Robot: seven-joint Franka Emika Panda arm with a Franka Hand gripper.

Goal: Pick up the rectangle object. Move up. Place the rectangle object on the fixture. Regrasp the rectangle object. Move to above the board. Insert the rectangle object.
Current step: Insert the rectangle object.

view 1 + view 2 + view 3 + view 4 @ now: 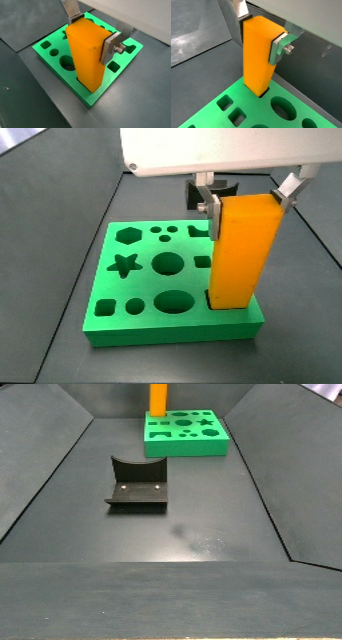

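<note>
- The rectangle object (245,250) was held upright, clamped near its upper end between the silver fingers (110,47) of the gripper (246,194); the jaws were closed on it.
- Its lower end was seen at a rectangular cut-out near the lower right corner of the board (140,283) in a side view, apparently just entering the hole (263,91).
- The insertion step was judged to be in hand: a straight vertical descent was called for, with the block kept square to the hole's edges so that no corner would catch.
- The grip was best kept until the block was seated.
- The fixture (138,484) was seen standing empty, well apart from the board, at centre left of a side view.
</note>
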